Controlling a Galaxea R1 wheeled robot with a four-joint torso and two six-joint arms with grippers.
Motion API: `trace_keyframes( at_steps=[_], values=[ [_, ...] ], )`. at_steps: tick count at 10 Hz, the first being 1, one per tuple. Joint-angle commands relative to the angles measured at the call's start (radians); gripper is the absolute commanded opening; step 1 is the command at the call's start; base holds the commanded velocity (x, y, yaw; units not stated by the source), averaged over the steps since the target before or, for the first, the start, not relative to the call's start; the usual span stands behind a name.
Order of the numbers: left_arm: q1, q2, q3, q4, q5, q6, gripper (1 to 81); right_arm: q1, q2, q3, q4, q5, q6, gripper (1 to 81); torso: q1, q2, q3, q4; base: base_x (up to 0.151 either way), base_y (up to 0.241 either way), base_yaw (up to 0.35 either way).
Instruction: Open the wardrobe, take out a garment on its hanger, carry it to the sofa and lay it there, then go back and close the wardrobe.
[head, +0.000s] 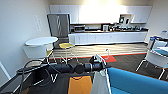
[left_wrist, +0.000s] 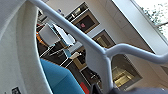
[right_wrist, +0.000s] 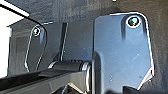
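Taking the sofa (head: 136, 81) as landmark and reading the head view from left to right: far to its left stands a round white table (head: 41, 40) with a white chair (head: 35, 51) tucked against it, and just beyond that a yellow chair (head: 66, 45). Behind them, well away from the sofa, a kitchen counter (head: 107, 37) runs along the back wall.

Nearer, the left arm reaches across toward the sofa's left end. Its left gripper (head: 98, 63) is clamped on the hanger (head: 106, 53), whose hook rises above it; the left wrist view shows the hanger's white bars (left_wrist: 105, 53) close up. The shirt (head: 100, 83) hangs below the gripper, right at the sofa's left edge, not yet lying on the cushion. An orange patch (head: 80, 85) sits just left of it. Behind the sofa stand white-and-teal chairs (head: 156, 56).

Whether the right gripper is open or closed I cannot tell.

My judgement: the garment is out and has been carried almost to the sofa. Laying it down, returning and closing the wardrobe remain.
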Motion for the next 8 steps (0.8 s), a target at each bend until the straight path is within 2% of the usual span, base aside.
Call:
trace_keyframes(
  at_steps=[1,8],
  values=[
    [-0.183,0.005,0.021,0.03,-0.028,0.012,1.0,0.039,0.014,0.008,0.003,-0.057,-0.002,81.1,0.0,0.0,0.0,0.0,0.0,0.0,-0.379],
    [-0.183,-0.003,0.021,0.029,-0.023,0.012,1.0,0.038,0.013,0.008,0.003,-0.057,-0.002,81.1,0.0,0.0,0.0,0.0,0.0,0.0,-0.379]
  ],
)
